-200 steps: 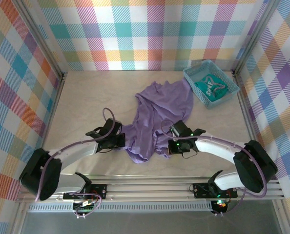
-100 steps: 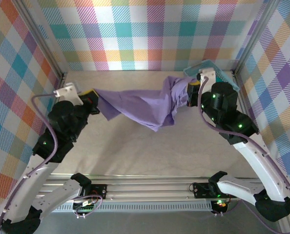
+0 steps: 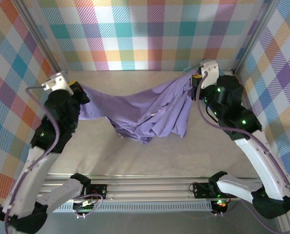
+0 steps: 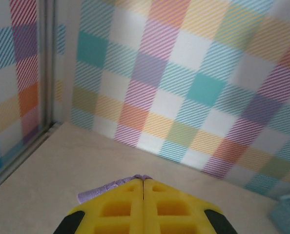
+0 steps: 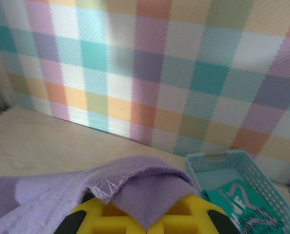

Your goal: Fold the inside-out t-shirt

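The lavender inside-out t-shirt (image 3: 145,109) hangs stretched in the air between both raised arms, its middle sagging in folds toward the table. My left gripper (image 3: 81,90) is shut on the shirt's left edge; in the left wrist view a thin strip of purple hem (image 4: 103,190) peeks out beside the closed yellow fingers (image 4: 120,207). My right gripper (image 3: 194,80) is shut on the shirt's right edge near the back right. In the right wrist view purple cloth (image 5: 135,187) drapes over the yellow fingers (image 5: 194,219), a stitched seam showing.
A small teal basket (image 5: 255,183) holding a teal-green garment with white markings (image 5: 242,202) stands at the back right, just behind the right gripper. Plaid walls enclose the beige table (image 3: 208,146) on three sides. The arm bases sit on the rail at the near edge.
Both arms lifted the shirt off the table and pulled apart. The cloth went from a crumpled heap to a span hanging between the grippers; the left gripper moved further left and back.
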`<move>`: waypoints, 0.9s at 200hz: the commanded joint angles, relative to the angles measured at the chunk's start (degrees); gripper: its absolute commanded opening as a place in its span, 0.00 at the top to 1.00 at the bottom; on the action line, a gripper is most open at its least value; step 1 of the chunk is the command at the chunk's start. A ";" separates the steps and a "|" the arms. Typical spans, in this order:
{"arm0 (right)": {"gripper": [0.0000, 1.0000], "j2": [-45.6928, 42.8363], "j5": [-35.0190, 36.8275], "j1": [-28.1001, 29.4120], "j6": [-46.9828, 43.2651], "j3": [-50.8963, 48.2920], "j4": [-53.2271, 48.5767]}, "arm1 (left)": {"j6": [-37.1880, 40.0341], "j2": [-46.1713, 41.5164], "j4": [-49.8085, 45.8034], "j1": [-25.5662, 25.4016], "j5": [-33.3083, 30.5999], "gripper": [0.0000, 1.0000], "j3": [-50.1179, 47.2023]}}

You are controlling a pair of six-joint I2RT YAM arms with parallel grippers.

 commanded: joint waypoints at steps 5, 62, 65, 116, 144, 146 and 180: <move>1.00 9.94 -4.37 -8.13 4.83 -0.76 -2.28 | -2.52 12.53 -0.72 8.38 5.92 1.00 -3.12; 1.00 26.53 -12.29 -12.58 7.93 -1.80 -4.49 | -3.71 31.42 1.72 12.14 21.69 0.92 -7.74; 1.00 27.18 -12.89 -12.58 8.06 -1.80 -4.51 | -3.59 31.82 1.90 12.14 22.15 0.87 -7.96; 1.00 34.45 -15.19 -12.76 7.77 -0.42 -5.23 | -0.77 20.25 19.09 2.30 34.07 0.26 -25.64; 1.00 35.69 -16.02 -12.85 7.94 0.71 -4.59 | 2.64 23.45 22.34 -5.66 41.26 0.25 -25.50; 1.00 35.78 -16.08 -12.85 7.88 0.80 -4.54 | 2.84 24.18 22.06 -6.09 41.56 0.25 -25.01; 1.00 35.71 -16.67 -12.86 8.04 0.89 -4.46 | 5.92 35.29 18.21 -10.79 41.79 0.29 -17.04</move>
